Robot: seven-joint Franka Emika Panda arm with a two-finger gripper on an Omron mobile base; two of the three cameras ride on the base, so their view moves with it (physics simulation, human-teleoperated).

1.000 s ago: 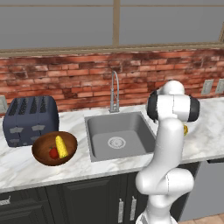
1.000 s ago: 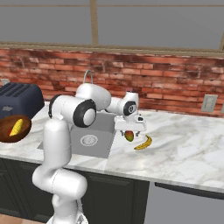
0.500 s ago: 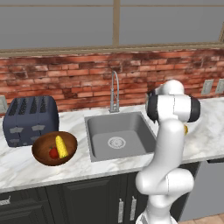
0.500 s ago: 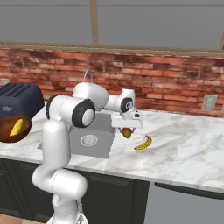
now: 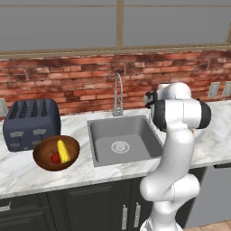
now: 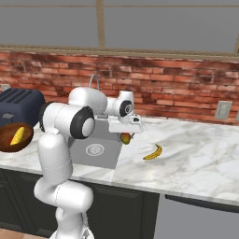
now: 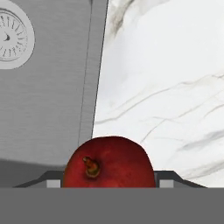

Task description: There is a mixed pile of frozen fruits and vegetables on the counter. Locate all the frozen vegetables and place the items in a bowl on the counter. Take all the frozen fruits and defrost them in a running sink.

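Hand view: round fruit [image 7: 109, 162] held between the jaws.

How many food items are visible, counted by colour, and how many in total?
Yellow: 2, the straight yellow corn cob in the dark-brown wooden bowl and the curved yellow banana on the white marble counter.
Red: 1, the small red round item in the bowl.
Orange-red: 1, the round orange-red fruit between the gripper fingers.
Total: 4
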